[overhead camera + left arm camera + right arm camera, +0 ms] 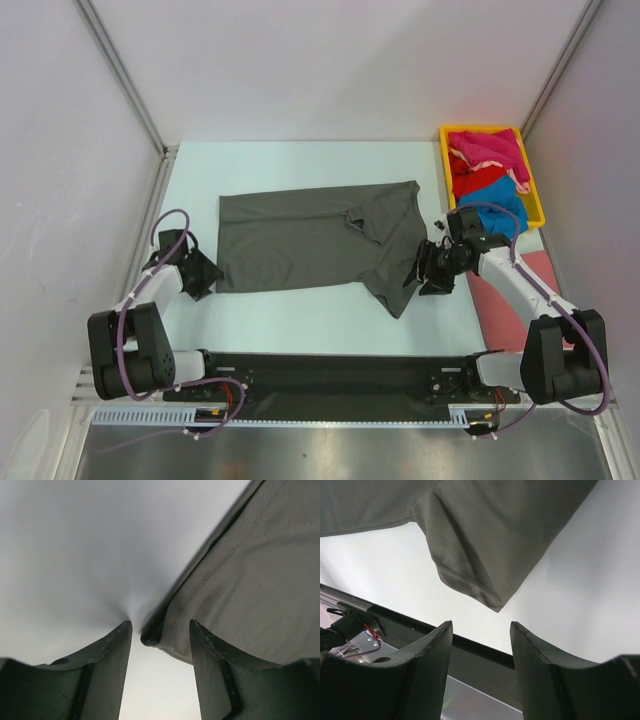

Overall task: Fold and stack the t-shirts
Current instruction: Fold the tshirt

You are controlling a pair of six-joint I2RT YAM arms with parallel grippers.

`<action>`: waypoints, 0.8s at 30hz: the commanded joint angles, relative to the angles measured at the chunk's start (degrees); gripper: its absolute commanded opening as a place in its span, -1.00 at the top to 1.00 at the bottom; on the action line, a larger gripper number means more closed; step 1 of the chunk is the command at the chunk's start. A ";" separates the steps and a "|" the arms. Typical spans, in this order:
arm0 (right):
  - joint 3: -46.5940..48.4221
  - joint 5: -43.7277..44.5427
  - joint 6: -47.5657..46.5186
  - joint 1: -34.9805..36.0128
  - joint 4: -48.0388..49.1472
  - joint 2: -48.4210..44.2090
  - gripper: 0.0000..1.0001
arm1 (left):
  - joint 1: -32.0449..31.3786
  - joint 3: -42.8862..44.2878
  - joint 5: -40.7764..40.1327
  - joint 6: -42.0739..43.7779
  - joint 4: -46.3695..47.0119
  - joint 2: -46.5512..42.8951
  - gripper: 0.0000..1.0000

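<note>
Both apart: left hand (160, 630) is straddling the large dark grey cloth t-shirt (250, 580) at its hem corner; right hand (481, 627) is needing the sleeve tip centred.

Right gripper (480, 629) at bottom of frame, jaws apart, nothing between them. Dark grey t-shirt (485, 535) spans the top, its sleeve hem corner pointing down at centre frame. White surface (580, 590) at right. Black rail (480, 651) crosses lower left.

Matt grey cloth t-shirt (300, 240), seemingly fine-woven
</note>
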 commanded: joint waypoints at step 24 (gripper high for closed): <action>-7.59 -1.37 5.88 -5.88 4.69 0.56 -0.04 | 0.40 -1.02 -0.52 -1.20 -1.28 2.05 0.28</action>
